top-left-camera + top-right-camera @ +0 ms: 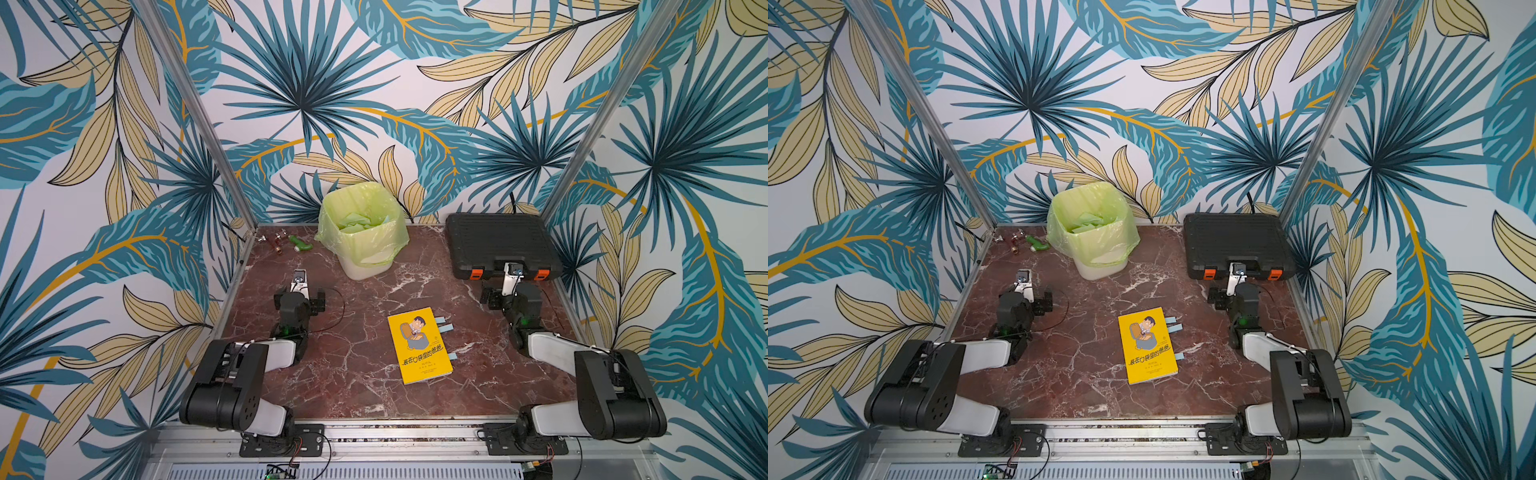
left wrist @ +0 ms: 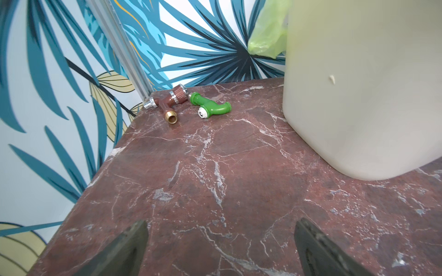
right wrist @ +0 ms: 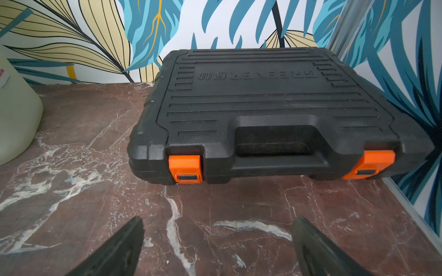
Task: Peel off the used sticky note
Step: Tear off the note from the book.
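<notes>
A yellow book (image 1: 419,345) (image 1: 1148,345) lies shut in the middle of the marble table. Three pale blue sticky note tabs poke out of its right edge, at the far end (image 1: 443,320), just below that (image 1: 448,328) (image 1: 1175,329), and near the near end (image 1: 453,357) (image 1: 1178,356). My left gripper (image 1: 300,275) (image 2: 221,223) rests left of the book, open, with only bare table between its fingers. Behind and to the right of the book my right gripper (image 1: 514,269) (image 3: 218,221) also stands open and empty, facing the black case. Neither wrist view shows the book.
A white bin (image 1: 368,266) lined with a green bag (image 1: 361,224) stands at the back centre, with pale paper scraps inside. A black tool case (image 1: 498,243) (image 3: 263,107) with orange latches fills the back right. A brown valve (image 2: 169,102) and a green fitting (image 2: 210,108) lie in the back left corner.
</notes>
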`<state>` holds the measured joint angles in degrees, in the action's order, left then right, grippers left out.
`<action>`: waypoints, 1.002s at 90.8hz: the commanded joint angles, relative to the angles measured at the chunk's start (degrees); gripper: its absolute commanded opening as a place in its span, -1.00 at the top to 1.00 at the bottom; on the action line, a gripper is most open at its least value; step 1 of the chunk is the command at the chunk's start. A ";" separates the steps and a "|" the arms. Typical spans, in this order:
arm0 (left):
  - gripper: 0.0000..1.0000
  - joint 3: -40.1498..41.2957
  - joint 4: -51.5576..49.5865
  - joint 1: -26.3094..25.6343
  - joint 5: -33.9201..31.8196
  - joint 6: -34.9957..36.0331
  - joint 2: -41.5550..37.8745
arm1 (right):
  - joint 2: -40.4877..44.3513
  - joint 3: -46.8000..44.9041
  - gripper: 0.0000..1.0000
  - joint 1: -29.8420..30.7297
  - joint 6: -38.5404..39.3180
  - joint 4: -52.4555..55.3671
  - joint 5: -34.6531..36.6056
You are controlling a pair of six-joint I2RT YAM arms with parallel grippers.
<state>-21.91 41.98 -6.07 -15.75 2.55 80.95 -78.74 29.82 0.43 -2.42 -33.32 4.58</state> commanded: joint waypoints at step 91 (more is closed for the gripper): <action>-1.00 -18.23 -51.74 -22.72 19.43 -29.63 -15.53 | 5.47 -0.74 -0.15 6.43 -30.07 34.71 -33.12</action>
<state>-38.41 -9.13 -27.53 2.85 -25.85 63.53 -69.32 30.79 6.74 -31.79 7.66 -23.66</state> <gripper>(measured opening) 0.999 0.602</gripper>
